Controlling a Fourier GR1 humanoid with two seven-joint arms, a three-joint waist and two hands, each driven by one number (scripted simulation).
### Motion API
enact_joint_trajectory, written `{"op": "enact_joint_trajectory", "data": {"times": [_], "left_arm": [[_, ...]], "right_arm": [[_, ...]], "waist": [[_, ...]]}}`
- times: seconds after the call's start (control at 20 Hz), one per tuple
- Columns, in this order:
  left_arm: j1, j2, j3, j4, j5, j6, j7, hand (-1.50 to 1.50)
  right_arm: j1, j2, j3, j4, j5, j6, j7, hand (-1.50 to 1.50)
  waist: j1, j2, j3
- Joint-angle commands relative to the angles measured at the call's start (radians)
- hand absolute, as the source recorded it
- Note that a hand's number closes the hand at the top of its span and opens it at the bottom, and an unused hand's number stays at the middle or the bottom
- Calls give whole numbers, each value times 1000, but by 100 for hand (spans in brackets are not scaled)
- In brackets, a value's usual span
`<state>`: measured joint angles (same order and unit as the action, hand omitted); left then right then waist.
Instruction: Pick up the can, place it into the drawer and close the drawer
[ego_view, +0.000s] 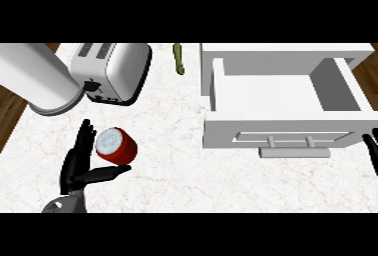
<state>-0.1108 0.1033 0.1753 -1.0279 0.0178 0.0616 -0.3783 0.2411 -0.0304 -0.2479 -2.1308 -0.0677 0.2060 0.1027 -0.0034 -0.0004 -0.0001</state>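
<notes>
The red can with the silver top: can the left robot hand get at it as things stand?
Probably yes. The open left robot hand sits beside the red can with the silver top, fingers along its left, thumb below; nothing stands between them.

Left hand (76, 167): matte black, long slim fingers (81, 145), shorter thumb (103, 174). Grey glossy forearm (63, 205) stub beneath it. Right hand (370, 150): same black, mostly cut by edge.

One open white drawer (284, 92) sits on one marble counter (192, 175). Left of the drawer: one red can (117, 146), one silver toaster (111, 70), one large white cylinder (33, 75) and, nearest it, one slim green object (178, 59). Two black hands: left hand (76, 165) left of the drawer, right hand (370, 150) by its front right corner
</notes>
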Motion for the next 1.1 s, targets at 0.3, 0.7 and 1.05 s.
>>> {"op": "enact_joint_trajectory", "data": {"times": [0.3, 0.7, 1.05], "left_arm": [[-106, -35, -5, 165, -2, 45, -75, -150], [-196, 12, 6, 254, 16, 10, -43, -150], [-175, -56, -39, 151, 24, 41, -31, -150]], "right_arm": [[9, 10, 33, 33, 24, -9, -34, -150], [34, 24, 47, 17, 35, -5, -65, -150], [69, 29, 39, -40, 21, 0, -31, -150]], "waist": [[-2, 1, 0], [-2, 1, 0], [1, -1, 0]]}}
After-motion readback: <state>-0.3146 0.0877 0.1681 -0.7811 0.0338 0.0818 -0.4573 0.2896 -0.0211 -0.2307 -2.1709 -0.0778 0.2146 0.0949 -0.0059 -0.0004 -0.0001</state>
